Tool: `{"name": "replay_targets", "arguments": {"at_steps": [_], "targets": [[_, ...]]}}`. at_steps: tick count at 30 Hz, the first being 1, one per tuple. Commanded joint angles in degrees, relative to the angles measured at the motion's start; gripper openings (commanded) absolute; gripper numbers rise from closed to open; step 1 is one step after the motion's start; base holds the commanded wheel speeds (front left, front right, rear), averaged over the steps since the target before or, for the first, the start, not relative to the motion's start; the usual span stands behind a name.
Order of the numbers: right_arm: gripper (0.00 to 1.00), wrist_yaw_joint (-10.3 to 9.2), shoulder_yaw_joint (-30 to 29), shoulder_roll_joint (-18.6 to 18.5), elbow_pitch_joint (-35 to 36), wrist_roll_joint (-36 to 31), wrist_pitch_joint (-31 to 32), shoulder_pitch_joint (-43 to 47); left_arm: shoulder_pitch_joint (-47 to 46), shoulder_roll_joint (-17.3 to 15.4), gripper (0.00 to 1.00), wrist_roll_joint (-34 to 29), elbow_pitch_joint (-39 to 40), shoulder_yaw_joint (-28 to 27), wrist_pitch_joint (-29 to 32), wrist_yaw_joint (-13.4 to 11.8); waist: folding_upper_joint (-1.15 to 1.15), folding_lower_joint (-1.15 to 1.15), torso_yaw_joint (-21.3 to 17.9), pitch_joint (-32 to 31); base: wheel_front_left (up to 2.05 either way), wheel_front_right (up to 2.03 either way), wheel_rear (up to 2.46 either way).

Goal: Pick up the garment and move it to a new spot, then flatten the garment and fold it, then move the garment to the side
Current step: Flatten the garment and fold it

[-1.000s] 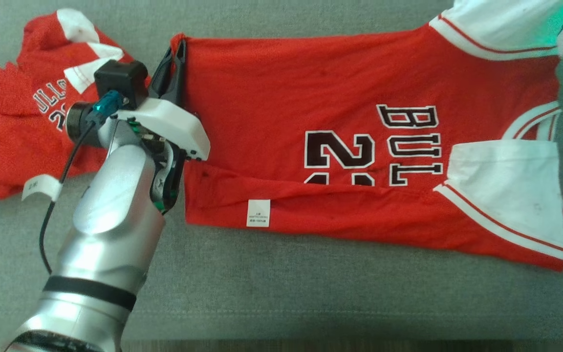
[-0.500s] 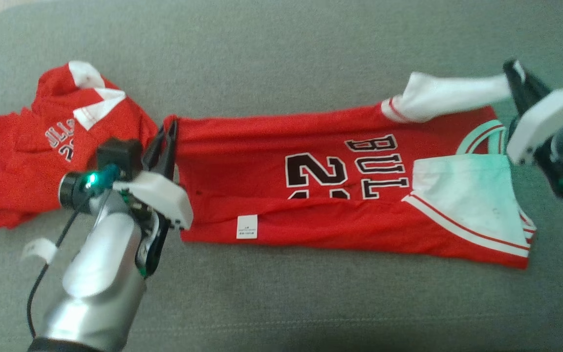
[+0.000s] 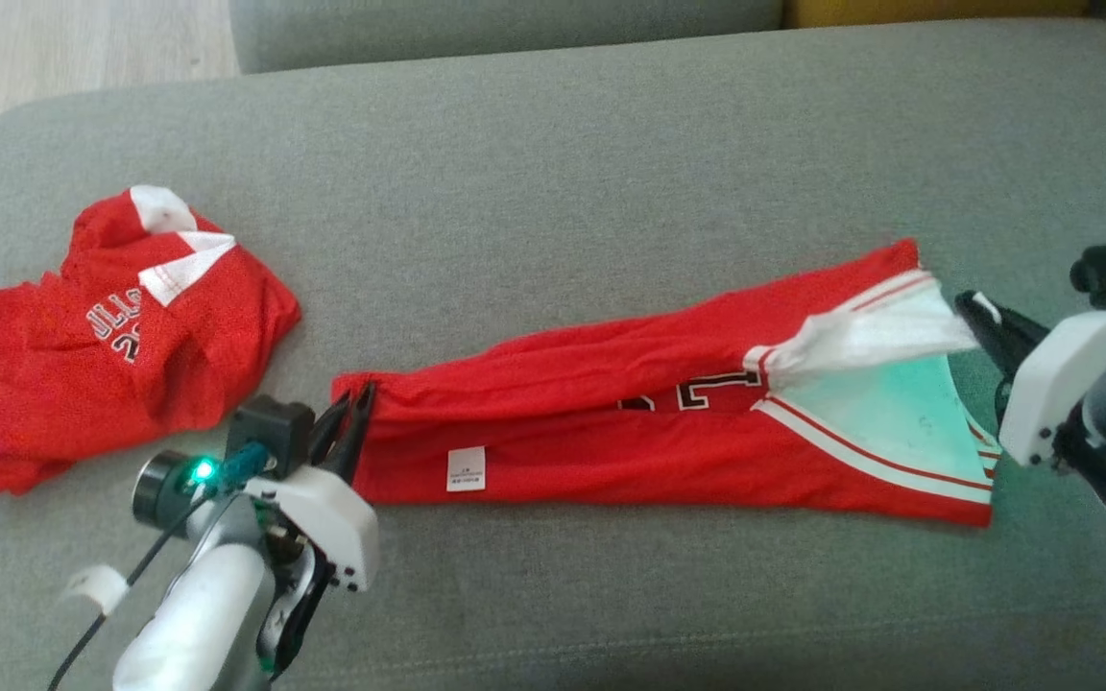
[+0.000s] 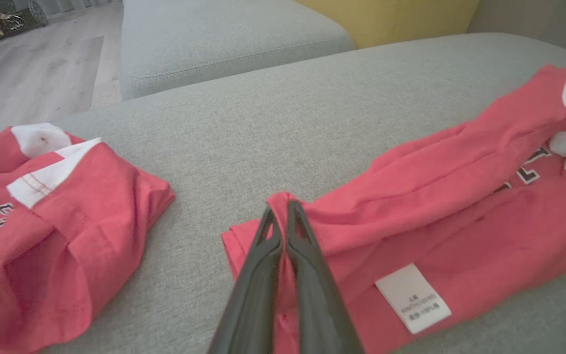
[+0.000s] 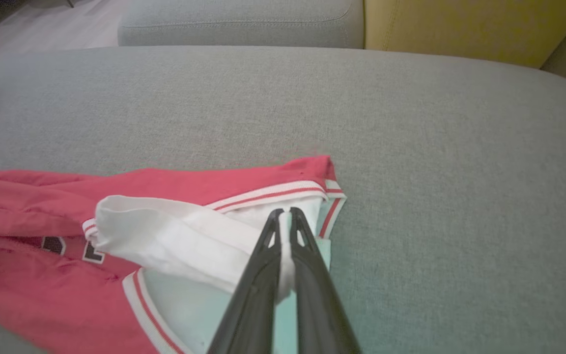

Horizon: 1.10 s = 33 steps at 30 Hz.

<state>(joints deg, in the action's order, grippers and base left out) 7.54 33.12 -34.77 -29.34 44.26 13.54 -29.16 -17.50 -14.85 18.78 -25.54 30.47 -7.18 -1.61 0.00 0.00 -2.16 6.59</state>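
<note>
2 closed grippers hold the garment, a red jersey, by its opposite ends. It lies stretched across the grey sofa cushion, gathered lengthwise into a long band with its white label on the near layer. The left gripper is clamped on the far corner of the hem; the left wrist view shows a small ridge of red cloth pinched between its fingers. The right gripper is clamped on the white sleeve at the shoulder end, drawing it up off the layer beneath.

The step in hand looks like carrying the far long edge over toward the near one. Both pinches are shallow, right at the fingertips, so too much tension between the arms could pull the cloth free, most likely at the hem corner. The fold would then drop crooked.

The right grip seems to take the sleeve alone, not the body. The red cloth between the 2 ends is already creased and bunched, and it may sag and fold unevenly. If 1 arm travels further than the other, the edges will skew.

1 other red jersey lies crumpled near the left arm. A wide swing there could snag or drag it.
</note>
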Motion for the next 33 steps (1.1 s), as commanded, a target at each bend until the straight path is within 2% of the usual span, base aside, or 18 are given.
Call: {"name": "replay_targets", "arguments": {"at_steps": [1, 11, 19, 20, 21, 22, 23, 24, 29, 30, 31, 33], "targets": [[0.00, -0.05, -0.9, -2.2, 3.0, 0.6, 1.3, 1.2, -1.2, -2.2, 0.00, 0.2, 2.4, -2.4, 0.1, -0.7, 0.00, 0.00, -0.2, -0.4, 0.00, 0.00, 0.00], [0.00, -0.05, -6.8, -3.2, 14.4, 1.5, 14.7, 10.9, 1.3, -2.4, 0.00, 0.6, 3.3, -1.9, 0.3, -2.1, 0.00, 0.00, -0.7, -1.7, 0.00, 0.00, 0.00], [0.00, -0.05, -10.9, -2.3, 19.2, -0.2, 21.2, 16.0, 1.4, -1.8, 0.00, 0.6, 1.8, -1.1, -0.6, -2.4, 0.00, 0.00, -0.7, -2.1, 0.00, 0.00, 0.00], [0.00, -0.05, -11.4, -2.0, 19.7, -0.4, 21.9, 16.7, 1.5, -1.7, 0.09, 0.6, 1.4, -1.0, -0.7, -2.4, 0.00, 0.00, -0.7, -2.2, 0.00, 0.00, 0.00], [0.00, -0.05, -11.8, -1.7, 20.2, -0.6, 22.5, 17.3, 1.5, -1.6, 0.38, 0.6, 1.1, -0.9, -0.7, -2.5, 0.00, 0.00, -0.7, -2.3, 0.00, 0.00, 0.00], [0.00, -0.05, -12.2, -1.5, 20.8, -0.8, 22.9, 17.8, 1.6, -1.6, 0.55, 0.6, 0.7, -0.8, -0.8, -2.6, 0.00, 0.00, -0.7, -2.4, 0.00, 0.00, 0.00], [0.00, -0.05, -12.6, -1.2, 21.3, -1.0, 23.3, 18.2, 1.6, -1.5, 0.93, 0.6, 0.4, -0.9, -0.9, -2.7, 0.00, 0.00, -0.7, -2.4, 0.00, 0.00, 0.00], [0.00, -0.05, -13.0, -0.9, 21.7, -1.3, 23.7, 18.6, 1.6, -1.4, 1.00, 0.7, 0.0, -0.9, -1.1, -2.9, 0.00, 0.00, -0.7, -2.5, 0.00, 0.00, 0.00], [0.00, -0.05, -14.4, 0.2, 23.2, -2.4, 25.7, 20.6, 1.6, -1.0, 1.00, 0.9, -1.2, -1.0, -1.9, -3.8, 0.00, 0.00, -0.7, -2.9, 0.00, 0.00, 0.00], [0.13, -0.05, -14.8, 0.3, 23.4, -2.7, 26.0, 21.0, 1.5, -1.0, 1.00, 1.1, -1.3, -1.1, -2.0, -3.9, 0.00, 0.00, -0.8, -2.9, 0.00, 0.00, 0.00], [1.00, -0.05, -15.4, 0.5, 23.5, -3.1, 26.0, 21.2, 1.5, -0.9, 1.00, 1.2, -1.3, -1.3, -2.2, -4.0, 0.00, 0.00, -0.8, -2.9, 0.00, 0.00, 0.00], [1.00, -0.05, -16.5, 1.1, 23.6, -3.7, 26.4, 21.7, 1.3, -0.8, 1.00, 1.5, -1.2, -1.7, -2.7, -4.4, 0.00, 0.00, -0.8, -2.8, 0.00, 0.00, 0.00]]}}
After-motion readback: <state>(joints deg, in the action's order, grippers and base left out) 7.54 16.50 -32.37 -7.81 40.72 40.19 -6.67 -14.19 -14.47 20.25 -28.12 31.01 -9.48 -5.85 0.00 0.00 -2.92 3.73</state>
